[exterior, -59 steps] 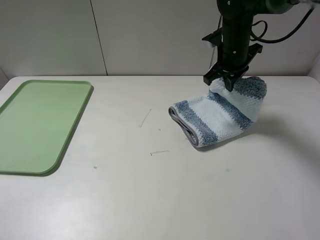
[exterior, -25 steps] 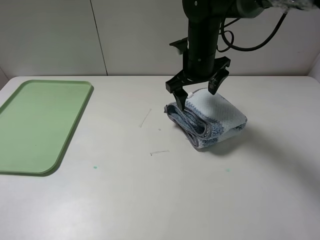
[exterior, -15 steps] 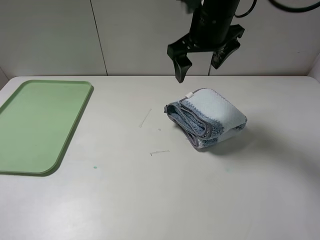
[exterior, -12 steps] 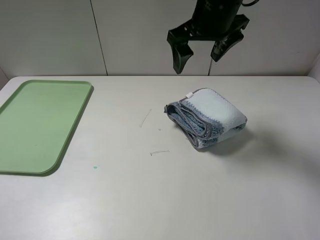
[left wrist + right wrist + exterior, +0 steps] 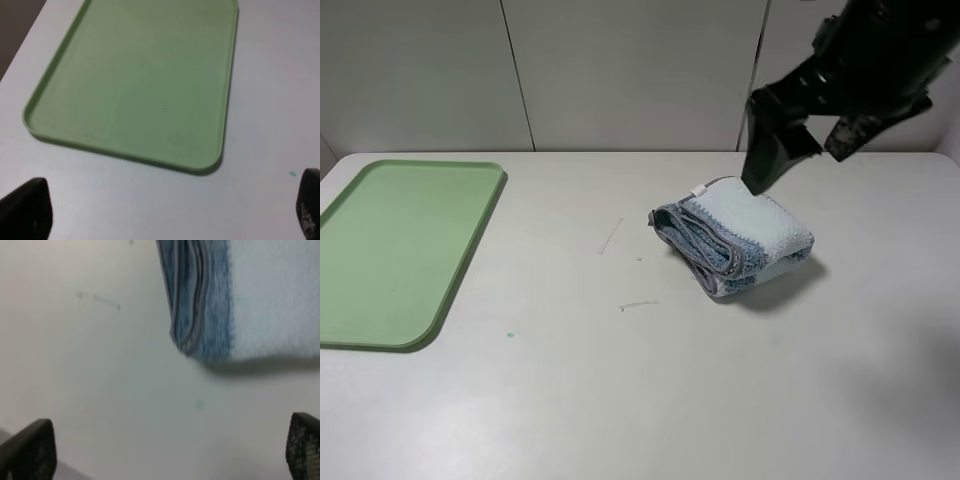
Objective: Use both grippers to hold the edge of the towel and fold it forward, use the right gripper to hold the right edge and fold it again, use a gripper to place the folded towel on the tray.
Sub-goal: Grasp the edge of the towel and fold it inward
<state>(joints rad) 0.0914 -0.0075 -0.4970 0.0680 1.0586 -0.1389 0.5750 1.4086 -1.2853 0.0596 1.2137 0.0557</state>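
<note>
One folded towel [image 5: 735,238] lies on the table [image 5: 620,400], well right of the single green tray [image 5: 410,250]. The right gripper [image 5: 800,166] hangs tilted above its far edge, fingers spread, holding nothing. The left gripper [image 5: 167,215] hovers spread beside the tray.

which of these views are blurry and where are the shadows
Exterior high: the right gripper is smeared, the towel and tray are crisp, with a soft shadow beside the towel. Right wrist: soft all over, a dark shadow band under the towel's edge. Left wrist: the tray is fairly clear, the left gripper shows only as dark, out-of-focus fingertips.
</note>
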